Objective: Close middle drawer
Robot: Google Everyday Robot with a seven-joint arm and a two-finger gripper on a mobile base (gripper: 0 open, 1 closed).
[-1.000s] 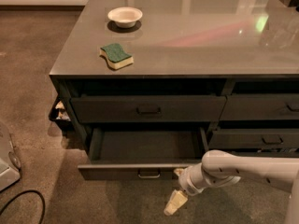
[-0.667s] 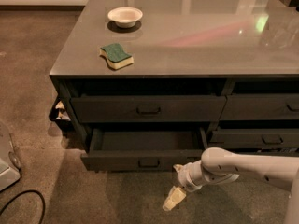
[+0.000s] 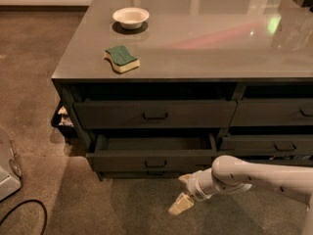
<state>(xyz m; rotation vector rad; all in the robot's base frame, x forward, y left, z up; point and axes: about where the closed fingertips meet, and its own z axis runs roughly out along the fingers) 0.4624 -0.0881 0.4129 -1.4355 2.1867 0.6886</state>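
The middle drawer (image 3: pixel 151 160) is a wide dark charcoal drawer with a small metal bar handle. It stands a little way out from the cabinet, its inside showing as a narrow strip. The top drawer (image 3: pixel 155 113) above it is shut. The bottom drawer front is mostly hidden beneath it. My gripper (image 3: pixel 181 195), with cream fingers, hangs just in front of the drawer's right end, below its front face, on the white arm (image 3: pixel 254 176) that comes in from the right.
A green and yellow sponge (image 3: pixel 121 58) and a white bowl (image 3: pixel 130 17) lie on the grey counter top (image 3: pixel 205 38). Narrower drawers (image 3: pixel 279 143) stand to the right. A black cable (image 3: pixel 24 214) and a white object (image 3: pixel 7 165) lie on the carpet at left.
The middle drawer has slid inward, from far out to only slightly out. My gripper and arm stay just in front of its right end.
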